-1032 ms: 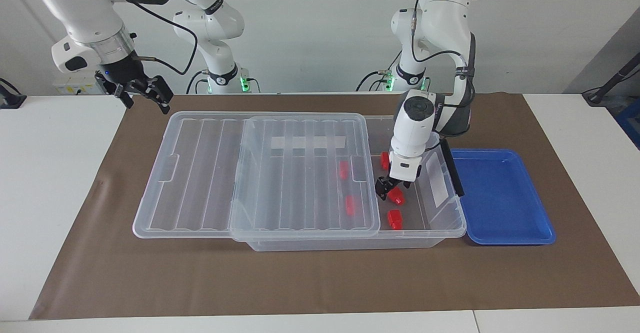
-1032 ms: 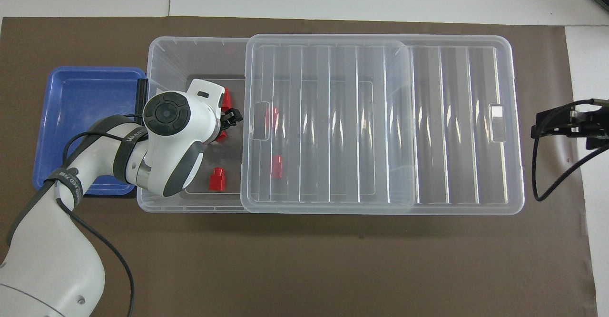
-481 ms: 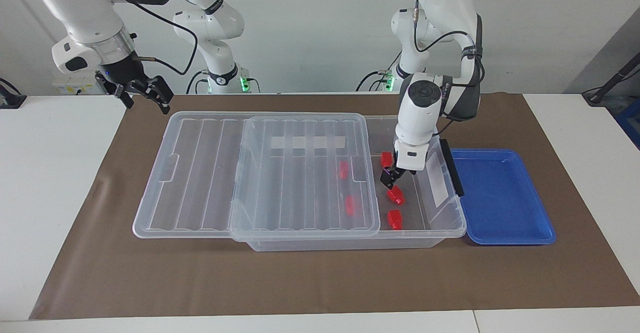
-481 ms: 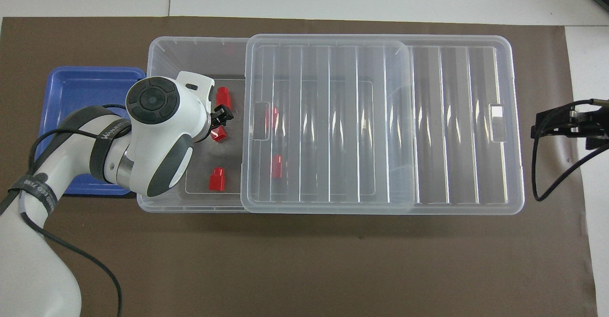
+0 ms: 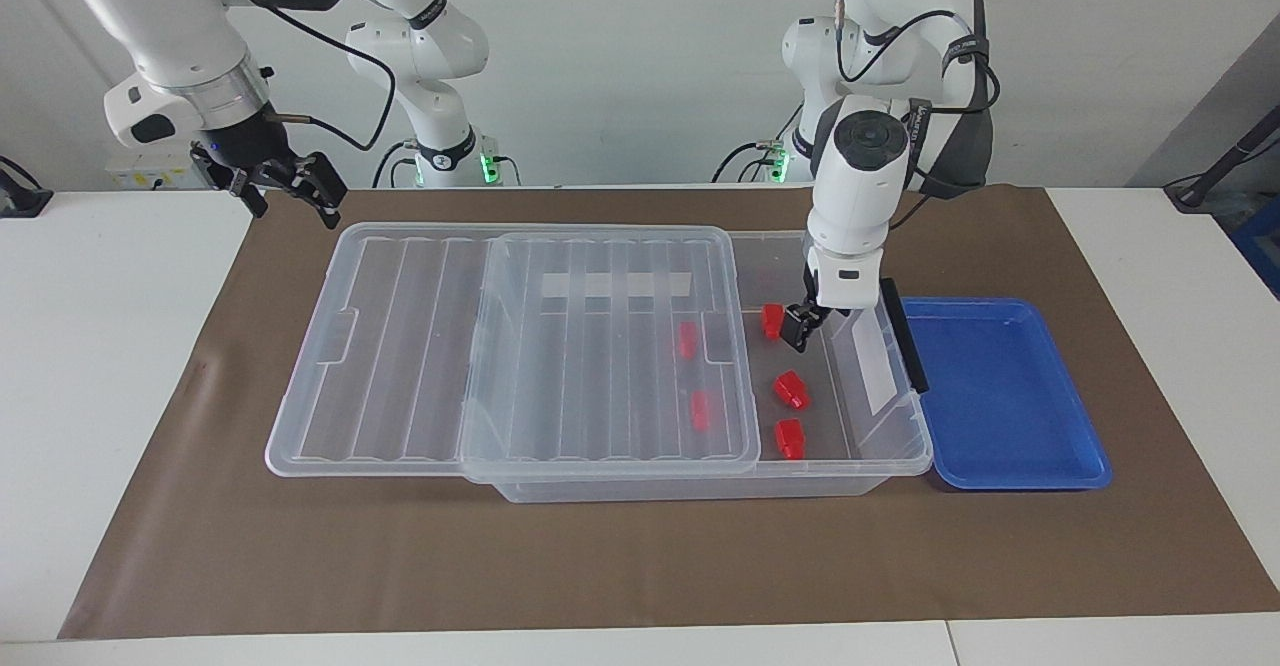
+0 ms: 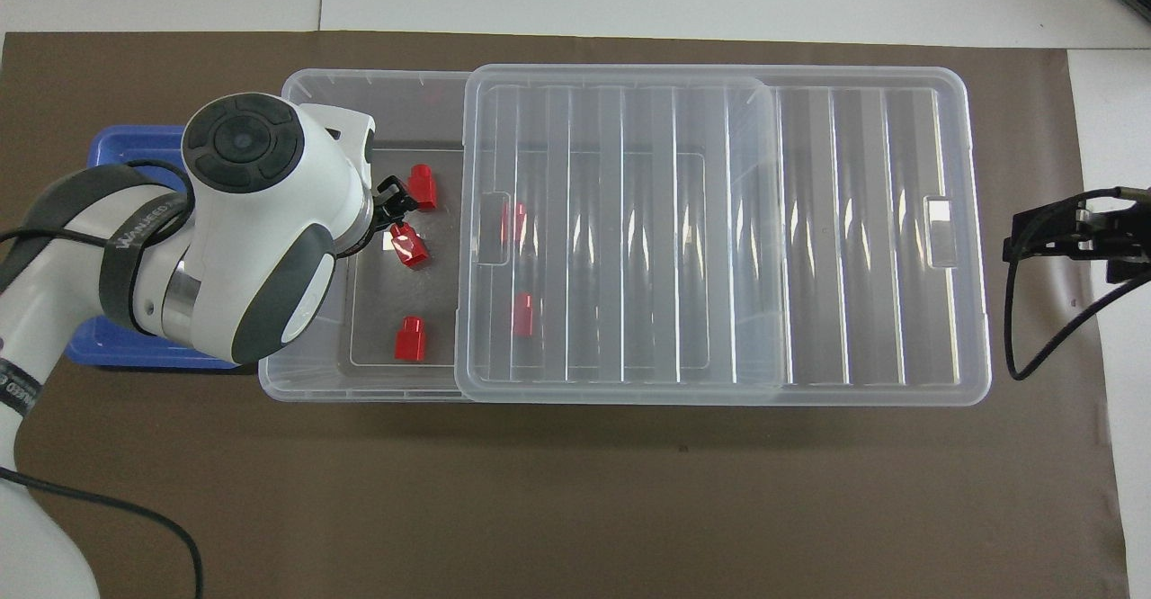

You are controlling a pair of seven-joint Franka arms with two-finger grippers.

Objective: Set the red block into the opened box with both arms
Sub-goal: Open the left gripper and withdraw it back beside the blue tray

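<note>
Here we are hanging our left gripper [image 5: 797, 327] above the uncovered end of the box [image 5: 880, 466], fingers spread and holding nothing. A red block [image 5: 791, 390] is lying on the box floor just below it, with others nearby [image 5: 790, 438], some under the lid [image 5: 610, 346], which is sitting slid toward the right arm's end to leave this gap. Our right gripper [image 5: 295, 189] is waiting, fingers spread, above the surface [image 5: 100, 346] past the lid. The blue tray [image 5: 1000, 396] beside the box is holding nothing.
</note>
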